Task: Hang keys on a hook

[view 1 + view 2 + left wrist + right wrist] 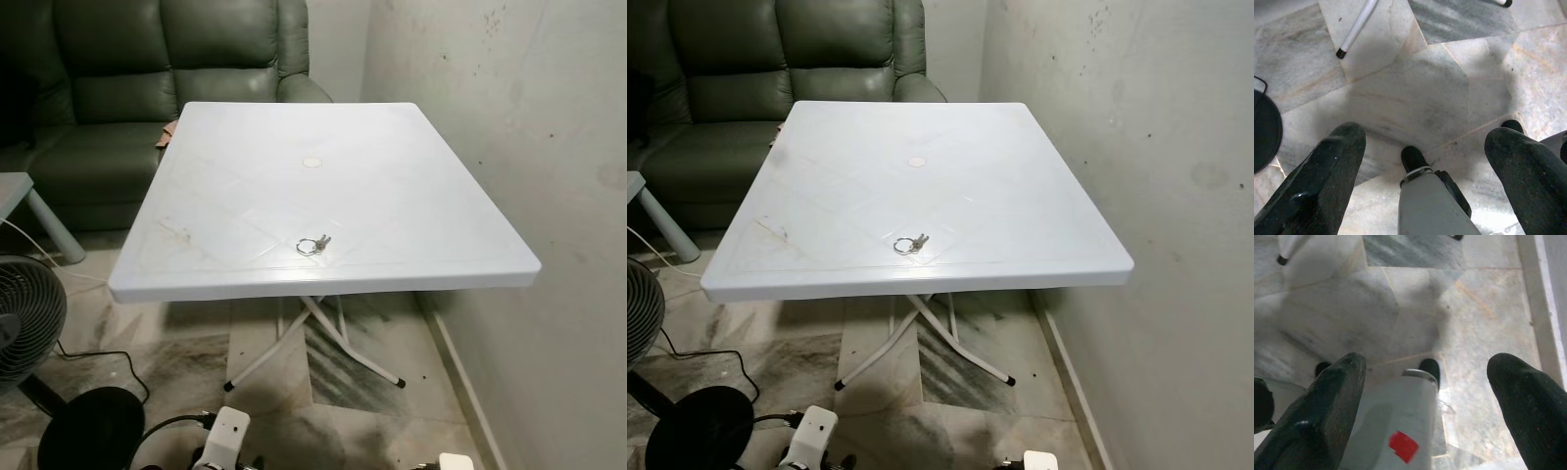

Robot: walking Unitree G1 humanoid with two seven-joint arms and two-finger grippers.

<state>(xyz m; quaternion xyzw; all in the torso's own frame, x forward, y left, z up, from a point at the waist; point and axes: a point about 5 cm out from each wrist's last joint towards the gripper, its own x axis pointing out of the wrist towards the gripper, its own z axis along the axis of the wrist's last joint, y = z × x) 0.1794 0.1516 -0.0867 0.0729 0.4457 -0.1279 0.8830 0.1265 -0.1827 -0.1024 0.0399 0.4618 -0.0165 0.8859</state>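
**Keys lie on the table, both arms hanging low**

The keys (313,245) rest on the white table (421,176), toward the near edge, at about 6 o'clock from the round cap (313,163) in the tabletop's middle. A green sofa (147,78) stands behind the table at 11 o'clock, a fan (24,318) at 8 o'clock. The left gripper (1425,161) and right gripper (1425,387) hang over the marble floor (1415,88), fingers spread wide, holding nothing.

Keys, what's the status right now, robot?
Both grippers open, hanging low over floor. Keys lying on white table, near front edge, untouched. Nothing around them.
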